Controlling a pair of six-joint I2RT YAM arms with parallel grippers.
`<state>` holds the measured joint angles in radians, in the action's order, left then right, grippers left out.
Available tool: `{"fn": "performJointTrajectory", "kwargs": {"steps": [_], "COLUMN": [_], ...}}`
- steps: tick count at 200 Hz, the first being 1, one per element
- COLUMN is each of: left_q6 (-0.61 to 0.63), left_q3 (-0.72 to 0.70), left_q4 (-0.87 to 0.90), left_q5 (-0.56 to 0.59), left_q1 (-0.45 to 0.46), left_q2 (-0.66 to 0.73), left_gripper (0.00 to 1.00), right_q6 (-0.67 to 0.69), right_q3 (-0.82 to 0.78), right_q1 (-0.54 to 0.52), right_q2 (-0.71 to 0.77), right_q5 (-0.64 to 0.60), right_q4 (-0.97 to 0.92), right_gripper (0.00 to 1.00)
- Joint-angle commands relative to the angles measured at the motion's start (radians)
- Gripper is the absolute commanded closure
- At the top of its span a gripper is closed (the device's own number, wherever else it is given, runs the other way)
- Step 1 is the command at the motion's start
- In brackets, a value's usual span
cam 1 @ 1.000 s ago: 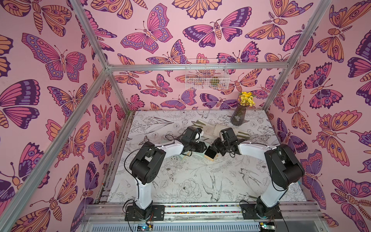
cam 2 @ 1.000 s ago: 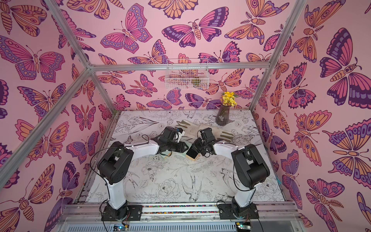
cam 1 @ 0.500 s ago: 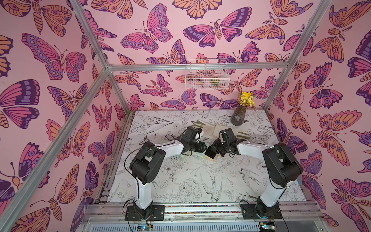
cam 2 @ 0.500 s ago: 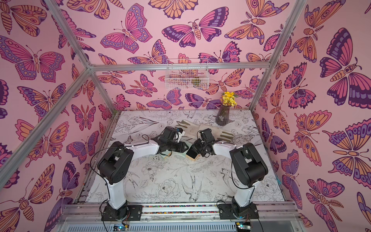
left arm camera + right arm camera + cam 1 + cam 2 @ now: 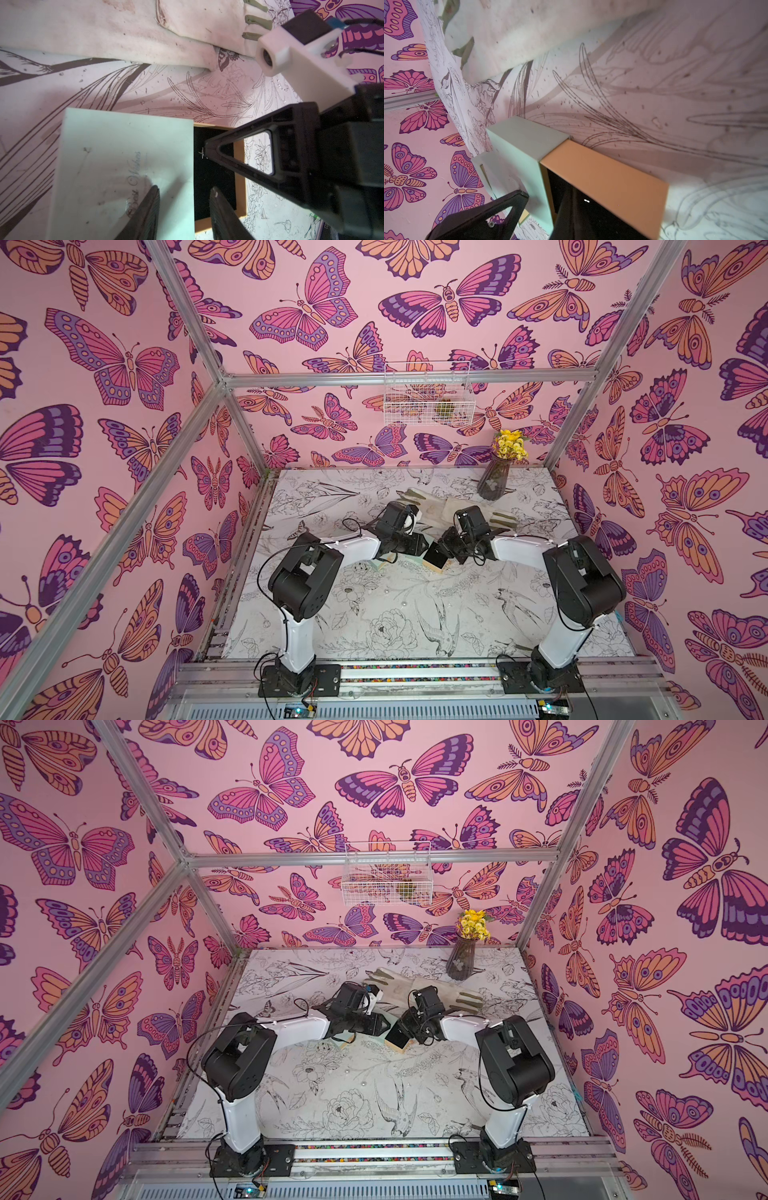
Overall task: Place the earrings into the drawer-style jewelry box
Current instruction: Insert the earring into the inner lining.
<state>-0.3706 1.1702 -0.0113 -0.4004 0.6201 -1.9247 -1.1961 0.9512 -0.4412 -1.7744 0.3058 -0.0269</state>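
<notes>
The jewelry box is a mint-green sleeve [image 5: 124,166] with a tan drawer [image 5: 602,172] pulled out, its lining black [image 5: 212,176]. My right gripper [image 5: 205,152] hangs over the lining, shut on a tiny silver earring [image 5: 201,153] at its tip. My left gripper [image 5: 184,188] stands open above the box. One of its fingers [image 5: 151,207] is over the sleeve top and the other over the drawer. Both top views show the two grippers meeting at the drawer [image 5: 436,560] [image 5: 397,1038] mid-table. In the right wrist view a small glint [image 5: 586,201] shows inside the drawer.
Pale work gloves [image 5: 432,506] lie just behind the box. A dark vase of yellow flowers [image 5: 494,481] stands at the back right. A white wire basket [image 5: 426,393] hangs on the back wall. Tiny pale specks [image 5: 386,591] dot the table in front of the box.
The right arm has shifted very slightly. Both grippers stay at the drawer and their jaws have not changed.
</notes>
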Motion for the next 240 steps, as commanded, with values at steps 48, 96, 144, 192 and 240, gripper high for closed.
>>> {"fn": "performJointTrajectory", "kwargs": {"steps": [48, 96, 144, 192, 240], "left_q6": [0.010, 0.009, 0.010, 0.010, 0.008], "left_q3": [-0.001, -0.004, -0.001, -0.001, -0.001], "left_q4": [0.033, 0.033, 0.033, 0.033, 0.032], "left_q5": [-0.008, -0.006, -0.008, -0.009, -0.010], "left_q1": [0.004, 0.003, 0.004, 0.003, 0.004], "left_q2": [-0.023, -0.023, -0.023, -0.023, -0.024], "left_gripper": [0.57, 0.57, 0.57, 0.57, 0.57], "right_q6": [0.038, 0.051, 0.061, 0.079, 0.104], "right_q3": [-0.021, -0.026, -0.023, -0.006, 0.009], "right_q1": [-0.004, -0.004, -0.004, -0.004, -0.005], "right_q2": [0.012, 0.018, 0.022, 0.059, 0.103], "right_q5": [-0.036, -0.038, -0.042, -0.060, -0.083], "right_q4": [-0.056, -0.072, -0.086, -0.111, -0.143], "right_gripper": [1.00, 1.00, 1.00, 0.93, 0.82]}}
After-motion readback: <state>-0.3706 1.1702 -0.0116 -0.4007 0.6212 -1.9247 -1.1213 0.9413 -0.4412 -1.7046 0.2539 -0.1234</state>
